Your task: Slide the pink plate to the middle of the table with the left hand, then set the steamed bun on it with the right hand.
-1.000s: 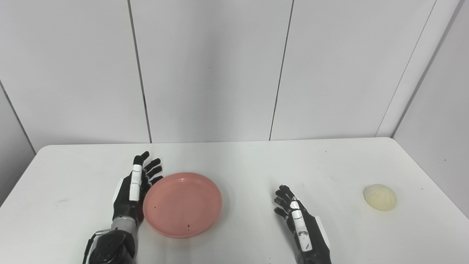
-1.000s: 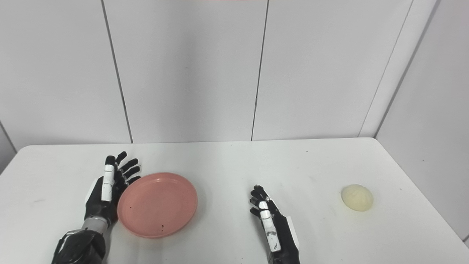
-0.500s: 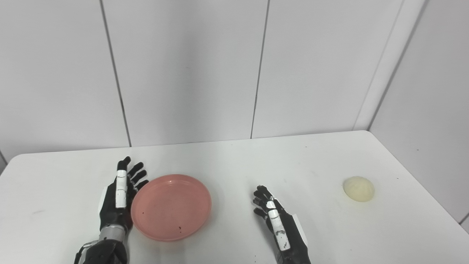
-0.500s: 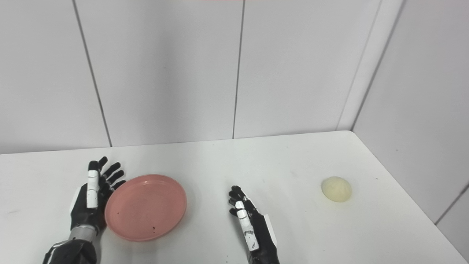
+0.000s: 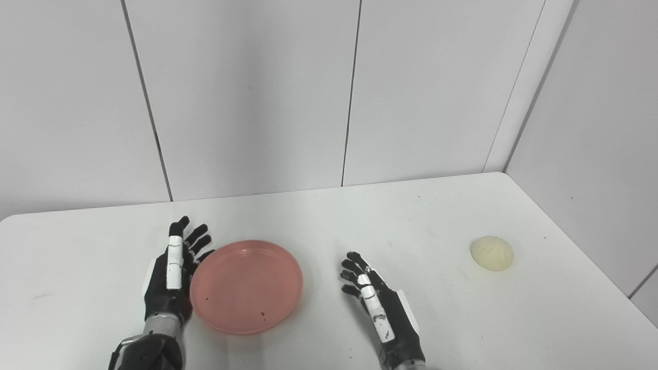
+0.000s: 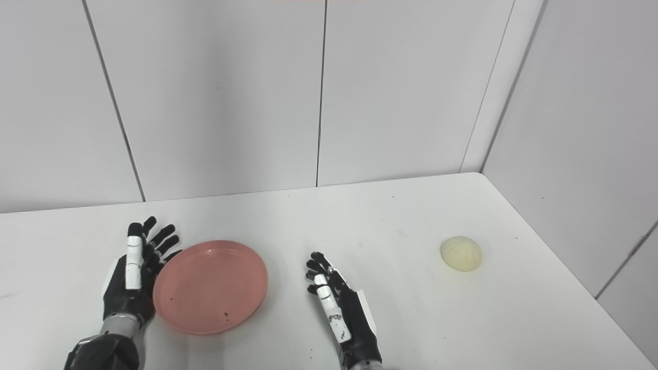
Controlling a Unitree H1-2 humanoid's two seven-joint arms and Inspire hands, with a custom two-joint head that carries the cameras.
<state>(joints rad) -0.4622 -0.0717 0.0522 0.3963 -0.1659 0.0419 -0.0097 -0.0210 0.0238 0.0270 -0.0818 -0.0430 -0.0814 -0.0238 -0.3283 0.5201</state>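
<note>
Against the plate's left rim, the open, empty left hand has slid it a short way right while the view swung; the open right hand waits right of it, the bun untouched.

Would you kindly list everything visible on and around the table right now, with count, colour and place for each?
pink plate: one, pink with a few dark specks, on the table left of centre, empty.
steamed bun: one, pale cream, on the table near its right edge, apart from everything else.
table: one, white, rounded corners, filling the lower part of both views.
wall panels: several, white with dark seams, behind the table and along its right side.
left robot hand: one, black with white patches, open, fingers apart, set against the plate's left rim.
right robot hand: one, black with white patches, open, holding nothing, to the right of the plate and well left of the bun.
</note>
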